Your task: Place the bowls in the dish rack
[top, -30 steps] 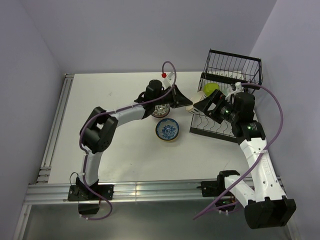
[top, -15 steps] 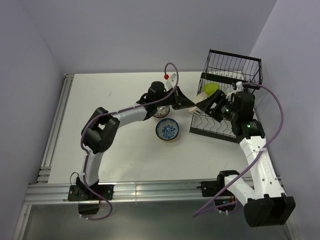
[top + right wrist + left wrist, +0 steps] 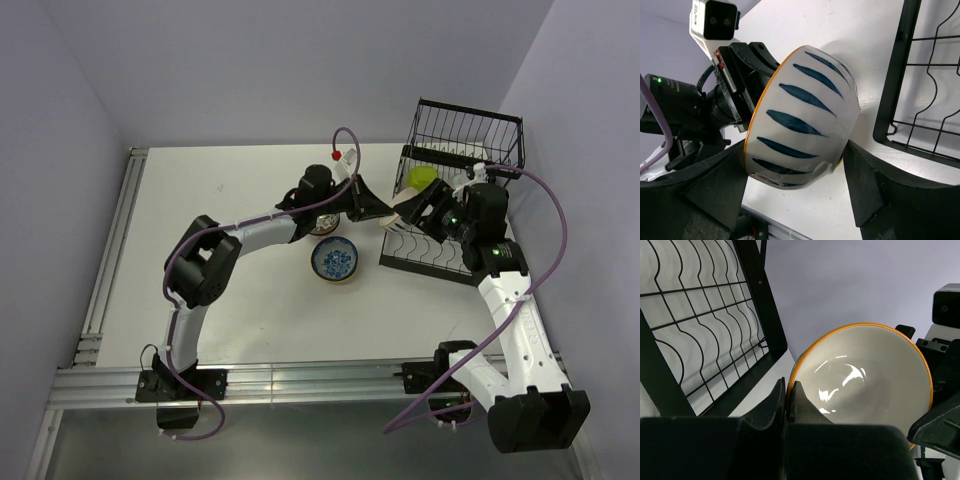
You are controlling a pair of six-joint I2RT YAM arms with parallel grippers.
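We found the cream bowl (image 3: pixel 800 120) on its side above the counter (image 3: pixel 250 290) near the far right corner, beside the dish rack (image 3: pixel 900 75). Its axis ran horizontally, mouth leftward. The left tool (image 3: pixel 788 390) clenched its rim. The right tool (image 3: pixel 795 147) flanked it; we could not tell its grip.

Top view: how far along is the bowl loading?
Done: the green bowl and, apparently, a white bowl sit in the rack. In hand: the left gripper pinches the rim of the striped bowl beside the rack; the right gripper straddles it, grip unclear. Left: that bowl, plus the blue bowl and floral bowl on the table.
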